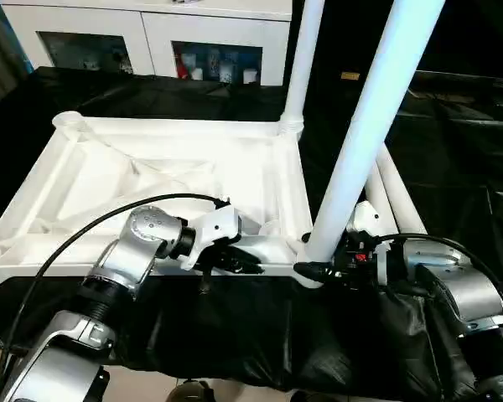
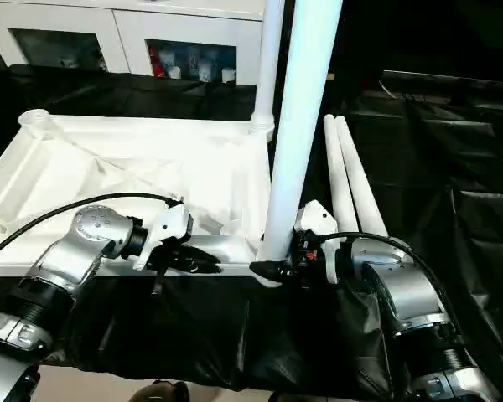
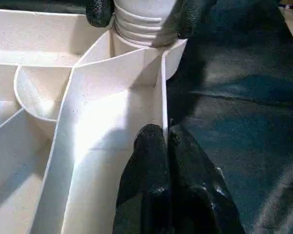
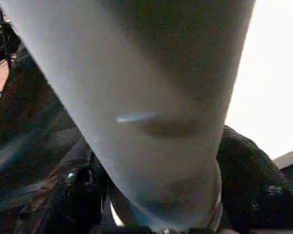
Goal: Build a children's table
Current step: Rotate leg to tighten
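Note:
The white tabletop (image 1: 151,159) lies underside up on a black cloth, ribs showing. One white leg (image 1: 302,59) stands in its far right corner socket. A second leg (image 1: 369,126) rises tilted from the near right corner socket (image 3: 136,29). My right gripper (image 1: 314,268) is closed around this leg's base, one black finger (image 4: 249,185) on each side. My left gripper (image 1: 247,266) sits on the near rim a little left of that corner, its fingers (image 3: 149,146) shut astride the thin rim wall.
Two more white legs (image 2: 348,176) lie side by side on the black cloth (image 1: 235,327) to the right of the tabletop. A white cabinet (image 1: 151,38) with glass fronts stands behind the table. The cloth's near edge hangs over the table front.

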